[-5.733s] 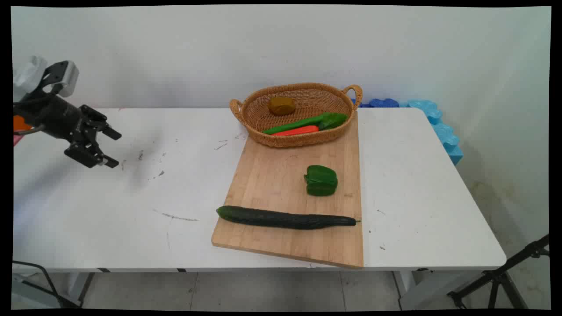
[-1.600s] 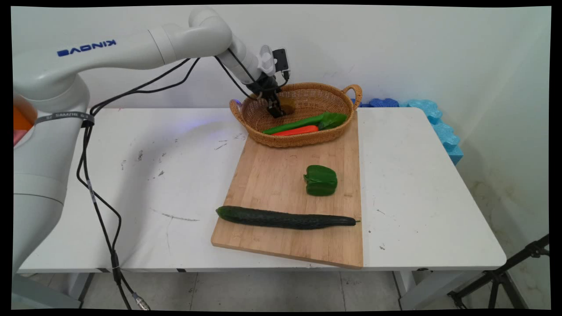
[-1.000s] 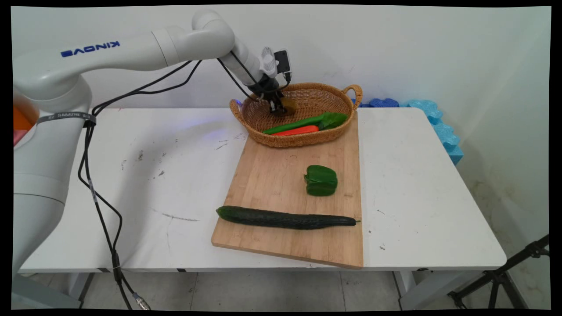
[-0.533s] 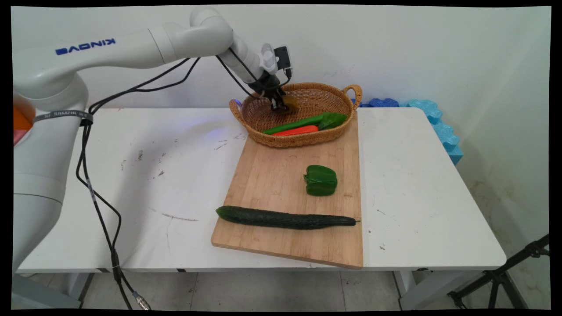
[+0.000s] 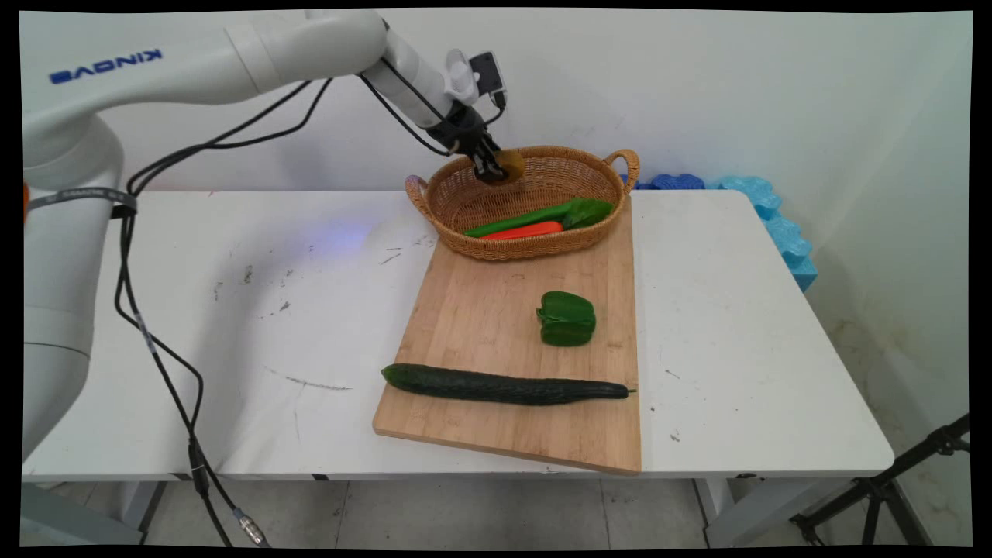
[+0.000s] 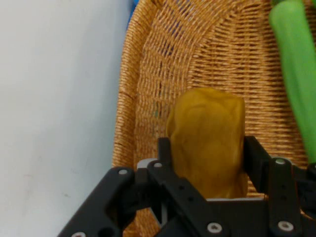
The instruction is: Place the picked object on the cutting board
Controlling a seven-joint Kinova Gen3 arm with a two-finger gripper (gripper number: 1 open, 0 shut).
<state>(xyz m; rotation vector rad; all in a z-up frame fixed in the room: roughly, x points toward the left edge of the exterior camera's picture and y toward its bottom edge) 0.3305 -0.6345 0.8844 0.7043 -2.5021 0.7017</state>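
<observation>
Aloft, tool clamped on brown potato.
White scuffed desk, pale wall along its far edge.

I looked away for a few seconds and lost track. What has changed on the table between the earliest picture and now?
The gripper swung from the table's left over to the basket, closed its fingers on the brown potato that lay there, and has lifted it above the basket's floor. The green and orange vegetables in the basket, the pepper, cucumber and board stayed put.
</observation>
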